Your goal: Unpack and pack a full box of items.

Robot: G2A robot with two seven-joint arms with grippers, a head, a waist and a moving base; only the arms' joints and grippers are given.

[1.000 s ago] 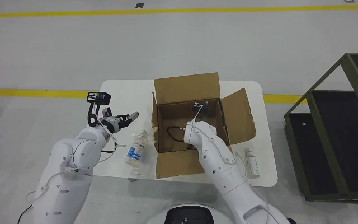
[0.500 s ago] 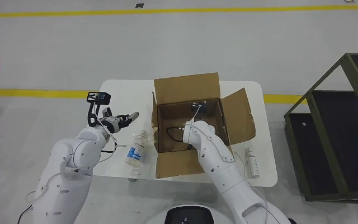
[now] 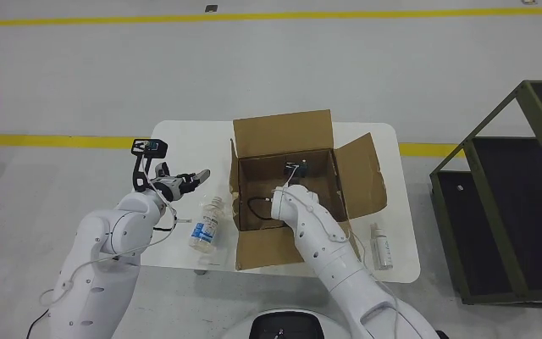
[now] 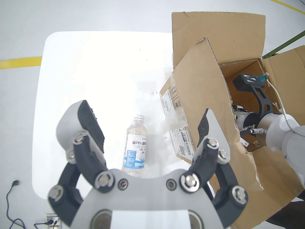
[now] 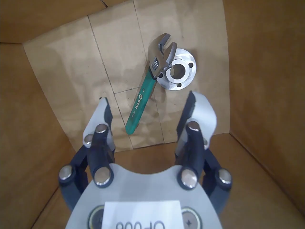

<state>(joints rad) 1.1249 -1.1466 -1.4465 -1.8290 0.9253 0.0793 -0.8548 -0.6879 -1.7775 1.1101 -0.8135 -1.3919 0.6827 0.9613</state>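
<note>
Right claw (image 5: 149, 101) hangs inside the box (image 5: 262, 48), jaws apart and empty, above the green wrench (image 5: 140, 98), whose head rests on a metal flange (image 5: 182, 69) on the box floor. Left claw (image 4: 145, 109), also apart, hovers over the worktop (image 4: 95, 60) near a bottle (image 4: 134, 144). I judge unpacking about half done: two bottles lie outside, two items wait inside, packing not begun. Box floor nearest the right claw is hidden behind it; the second bottle (image 3: 381, 246) is too small to describe.

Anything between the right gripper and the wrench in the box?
Nothing: in the right wrist view the open right gripper hangs directly over the wrench handle, gap bare.
</note>
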